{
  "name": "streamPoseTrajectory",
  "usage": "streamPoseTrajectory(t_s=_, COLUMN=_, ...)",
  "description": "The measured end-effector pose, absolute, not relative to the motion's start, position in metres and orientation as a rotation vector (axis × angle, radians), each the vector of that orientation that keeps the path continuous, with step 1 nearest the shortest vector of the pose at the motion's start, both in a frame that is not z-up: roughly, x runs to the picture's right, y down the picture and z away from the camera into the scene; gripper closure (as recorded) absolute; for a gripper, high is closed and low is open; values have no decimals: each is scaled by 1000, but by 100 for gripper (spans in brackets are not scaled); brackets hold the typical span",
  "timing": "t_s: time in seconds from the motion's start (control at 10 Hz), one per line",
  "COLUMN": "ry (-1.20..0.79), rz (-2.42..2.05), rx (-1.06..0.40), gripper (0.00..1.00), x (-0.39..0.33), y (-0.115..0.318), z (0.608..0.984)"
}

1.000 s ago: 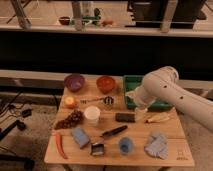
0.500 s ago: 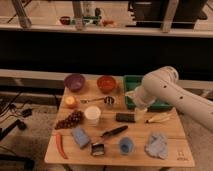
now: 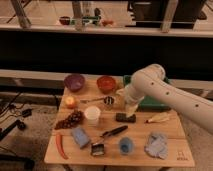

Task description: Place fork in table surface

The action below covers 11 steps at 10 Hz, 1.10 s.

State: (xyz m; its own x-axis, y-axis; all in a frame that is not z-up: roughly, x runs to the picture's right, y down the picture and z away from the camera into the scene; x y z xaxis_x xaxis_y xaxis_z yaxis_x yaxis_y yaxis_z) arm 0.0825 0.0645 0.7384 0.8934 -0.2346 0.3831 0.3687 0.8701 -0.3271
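Items at the near edge of the table surface [image 3: 142,132] are a red chilli [image 3: 61,146], a blue sponge [image 3: 80,136], a blue cup [image 3: 125,145] and a grey-blue cloth [image 3: 156,145]. Further back we note the gripper [image 3: 131,108] hanging over a black block [image 3: 125,118], beside the green tray [image 3: 152,104], its jaws spread and holding nothing. Beyond the white cup [image 3: 92,115] we find the fork [image 3: 91,100] lying flat on the wood, between an orange fruit [image 3: 70,101] and a small metal cup [image 3: 109,101], in front of the purple bowl [image 3: 74,82] and the red bowl [image 3: 106,83].
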Motion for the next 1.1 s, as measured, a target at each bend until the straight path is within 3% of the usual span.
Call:
streamPoseTrajectory(t_s=0.6, ry=-430, rz=-383, rx=-342, gripper=20, x=26, y=10, z=790)
streamPoseTrajectory(t_s=1.1, ry=-452, rz=-390, rx=-345, gripper=20, x=11, y=8, z=793)
